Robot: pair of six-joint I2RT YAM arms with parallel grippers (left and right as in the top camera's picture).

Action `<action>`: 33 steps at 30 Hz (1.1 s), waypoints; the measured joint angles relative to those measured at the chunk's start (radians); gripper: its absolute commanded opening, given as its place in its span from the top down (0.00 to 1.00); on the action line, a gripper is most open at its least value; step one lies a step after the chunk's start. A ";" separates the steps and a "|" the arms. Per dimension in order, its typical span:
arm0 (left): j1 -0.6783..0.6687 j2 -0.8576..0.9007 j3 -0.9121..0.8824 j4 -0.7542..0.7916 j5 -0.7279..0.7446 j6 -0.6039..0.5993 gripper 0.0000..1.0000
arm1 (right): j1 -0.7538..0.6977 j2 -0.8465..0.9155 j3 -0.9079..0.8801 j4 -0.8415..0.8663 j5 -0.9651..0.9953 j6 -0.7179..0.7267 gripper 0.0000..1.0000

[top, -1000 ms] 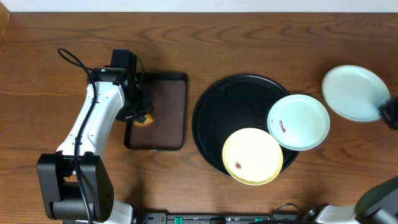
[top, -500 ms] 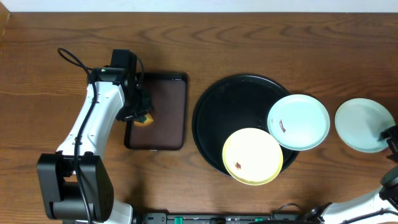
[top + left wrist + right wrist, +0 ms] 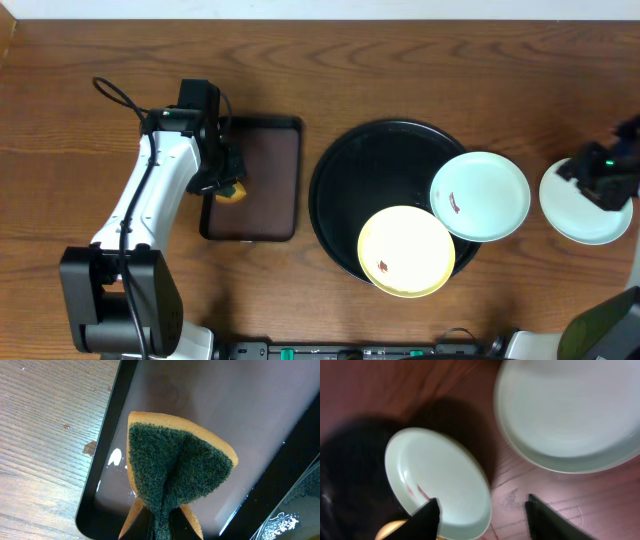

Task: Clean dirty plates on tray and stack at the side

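The round black tray (image 3: 370, 170) holds two plates. A pale mint plate (image 3: 485, 190) with a small red smudge overhangs its right rim. A pale yellow plate (image 3: 410, 245) with a dark mark lies at its front. Another mint plate (image 3: 580, 215) rests on the bare wood at the right, and my right gripper (image 3: 585, 175) hovers over it. In the right wrist view that gripper (image 3: 482, 512) stands open and holds nothing, between the smudged plate (image 3: 437, 480) and the clean plate (image 3: 570, 415). My left gripper (image 3: 162, 527) is shut on a folded green and yellow sponge (image 3: 177, 467).
A rectangular dark brown tray (image 3: 265, 180) lies left of the black tray, and the sponge (image 3: 232, 192) hangs over its left part (image 3: 102, 475). A black cable (image 3: 115, 95) loops behind the left arm. Open wood stretches along the back of the table.
The right gripper carried the mint plate down onto the wood at the right, let go of it and opened. It now sits above the plate. The left arm has not moved.
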 measured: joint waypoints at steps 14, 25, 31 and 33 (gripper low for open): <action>0.000 0.000 0.000 0.000 0.000 0.000 0.93 | 0.176 0.016 -0.291 0.274 0.239 0.004 0.73; 0.000 0.000 0.000 0.000 0.000 0.000 0.93 | 0.176 0.017 -0.455 0.444 0.169 0.015 0.99; 0.000 0.000 0.000 0.000 0.000 0.000 0.92 | 0.176 -0.019 -0.454 0.451 0.110 0.016 0.99; 0.000 0.000 0.000 0.000 0.000 0.000 0.93 | 0.176 -0.064 -0.444 0.451 0.071 0.016 0.99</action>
